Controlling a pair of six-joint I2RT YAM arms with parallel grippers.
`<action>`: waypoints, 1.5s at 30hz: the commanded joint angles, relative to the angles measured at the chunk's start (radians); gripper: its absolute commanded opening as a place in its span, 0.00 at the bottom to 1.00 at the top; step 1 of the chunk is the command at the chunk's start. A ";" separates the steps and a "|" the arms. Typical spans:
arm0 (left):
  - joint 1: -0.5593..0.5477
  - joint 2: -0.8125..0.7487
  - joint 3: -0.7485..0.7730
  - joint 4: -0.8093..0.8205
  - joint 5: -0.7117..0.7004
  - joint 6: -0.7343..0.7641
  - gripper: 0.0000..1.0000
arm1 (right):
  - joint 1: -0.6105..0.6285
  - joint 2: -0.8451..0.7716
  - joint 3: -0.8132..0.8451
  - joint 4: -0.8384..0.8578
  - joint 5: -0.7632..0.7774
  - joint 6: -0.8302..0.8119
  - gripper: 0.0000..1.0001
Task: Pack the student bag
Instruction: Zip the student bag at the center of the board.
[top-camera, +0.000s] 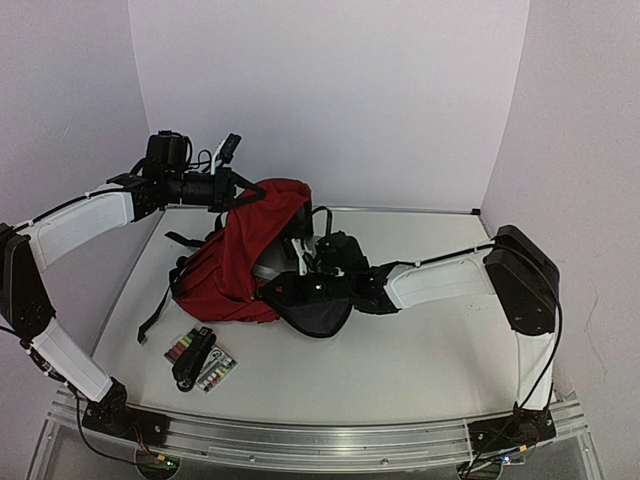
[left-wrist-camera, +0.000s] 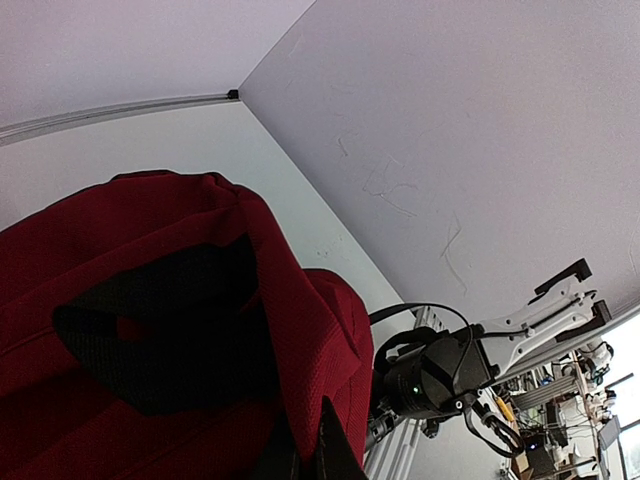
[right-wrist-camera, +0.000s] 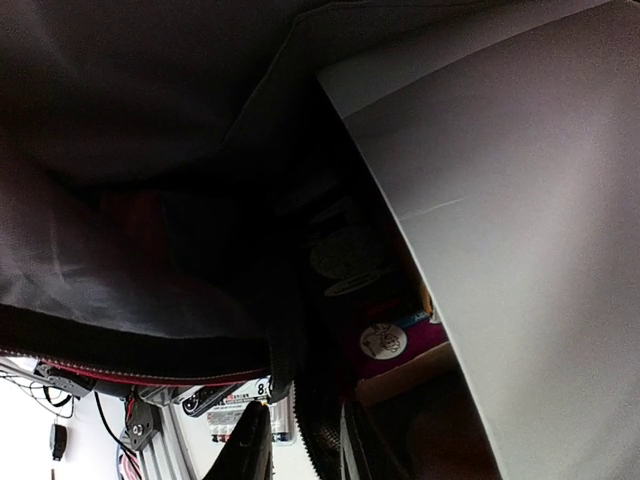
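Note:
The student bag (top-camera: 215, 280), dark red with black straps, lies at mid-table with its mouth facing right. My left gripper (top-camera: 238, 195) is shut on a fold of its red fabric (left-wrist-camera: 300, 330) and holds that flap up high; in the left wrist view the left gripper (left-wrist-camera: 305, 462) sits at the bottom edge. My right gripper (top-camera: 298, 272) is at the bag's mouth. In the right wrist view the black zippered rim (right-wrist-camera: 322, 430) runs between the right gripper's (right-wrist-camera: 300, 425) two fingers, not yet pinched. Inside the bag are a large pale flat panel (right-wrist-camera: 520, 250) and a pink item with a round sticker (right-wrist-camera: 385, 340).
A pack of coloured markers and a dark pen-like object (top-camera: 200, 360) lie on the table in front of the bag, near the left arm's base; the printed pack (right-wrist-camera: 245, 412) also shows under the bag's rim. A black strap (top-camera: 155, 315) trails left. White walls enclose the table.

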 joint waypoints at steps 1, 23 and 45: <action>0.012 -0.010 0.046 0.027 -0.007 -0.003 0.00 | 0.033 -0.012 0.025 0.045 -0.004 -0.043 0.23; 0.029 -0.006 0.049 0.035 0.014 -0.014 0.00 | 0.053 0.057 0.095 0.046 0.107 0.006 0.18; 0.035 -0.013 0.052 0.020 0.018 -0.010 0.00 | 0.052 0.047 0.040 0.073 0.152 0.040 0.10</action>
